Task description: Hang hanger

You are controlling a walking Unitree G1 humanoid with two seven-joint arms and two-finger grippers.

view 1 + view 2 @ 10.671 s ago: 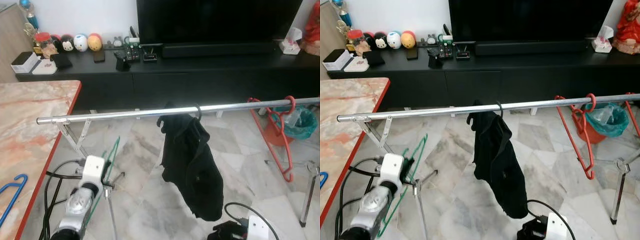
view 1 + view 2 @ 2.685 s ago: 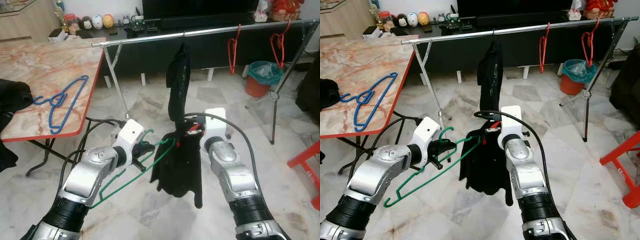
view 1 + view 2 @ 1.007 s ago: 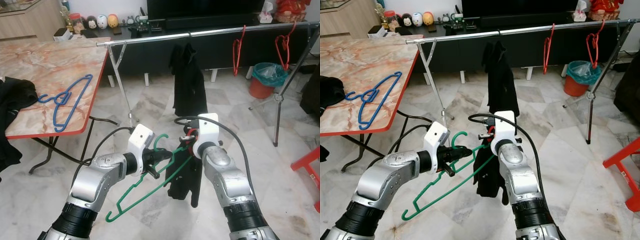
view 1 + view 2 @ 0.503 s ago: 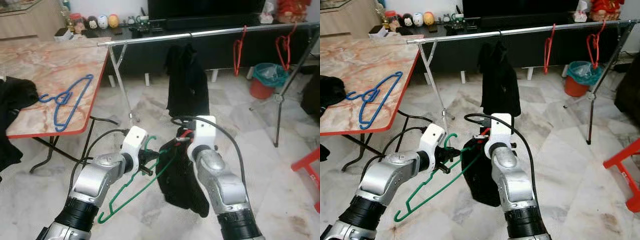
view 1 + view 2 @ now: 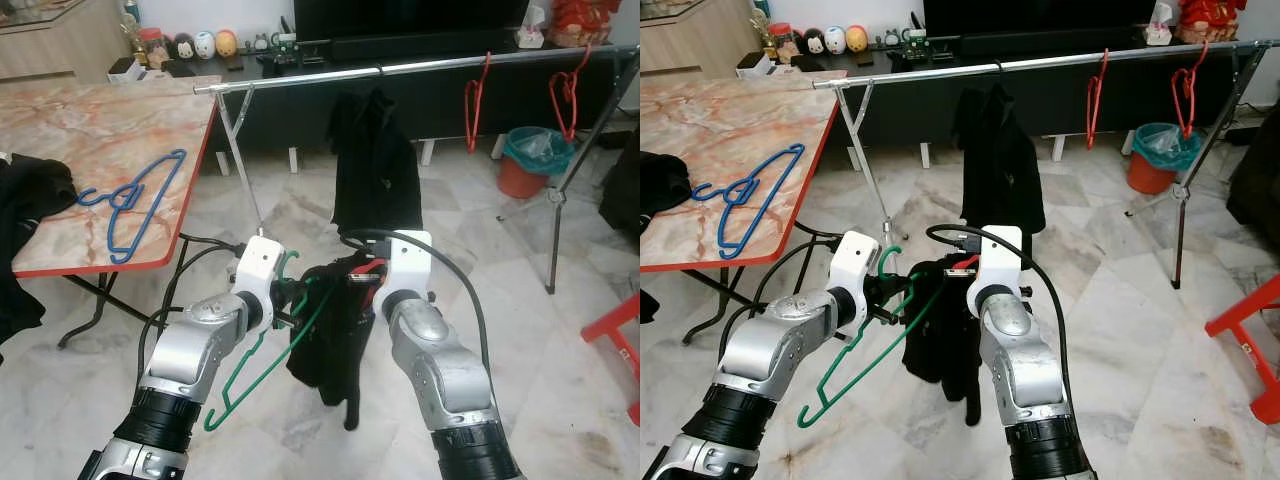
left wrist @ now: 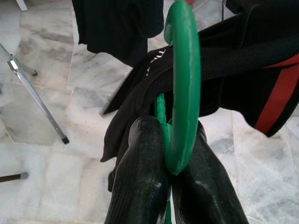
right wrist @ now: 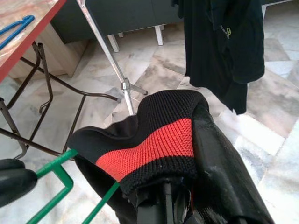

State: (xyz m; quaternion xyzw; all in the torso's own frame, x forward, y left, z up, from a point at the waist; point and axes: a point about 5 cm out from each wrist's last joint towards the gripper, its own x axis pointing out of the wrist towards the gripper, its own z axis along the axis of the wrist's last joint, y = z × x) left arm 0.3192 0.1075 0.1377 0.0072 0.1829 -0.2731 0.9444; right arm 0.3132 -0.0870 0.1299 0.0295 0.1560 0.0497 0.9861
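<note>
My left gripper (image 5: 289,296) is shut on the neck of a green hanger (image 5: 258,362), just below its hook (image 6: 184,84); the hanger slopes down to the left. My right gripper (image 5: 354,280) is shut on the red-banded collar (image 7: 154,144) of a black garment (image 5: 325,345) that droops beside the hanger. One green hanger arm (image 7: 56,173) reaches the collar's edge. Beyond both stands a silver clothes rail (image 5: 420,67) with a black shirt (image 5: 375,160) hanging on it.
Two red hangers (image 5: 478,92) (image 5: 566,92) hang on the rail's right part. A marble table (image 5: 80,130) at left carries a blue hanger (image 5: 130,195) and dark clothes (image 5: 28,190). A teal bin (image 5: 525,150) and red stool (image 5: 612,332) stand at right.
The held garment has swung left against the hanger and hangs narrower. My left gripper has lifted the hanger slightly and tilted it steeper.
</note>
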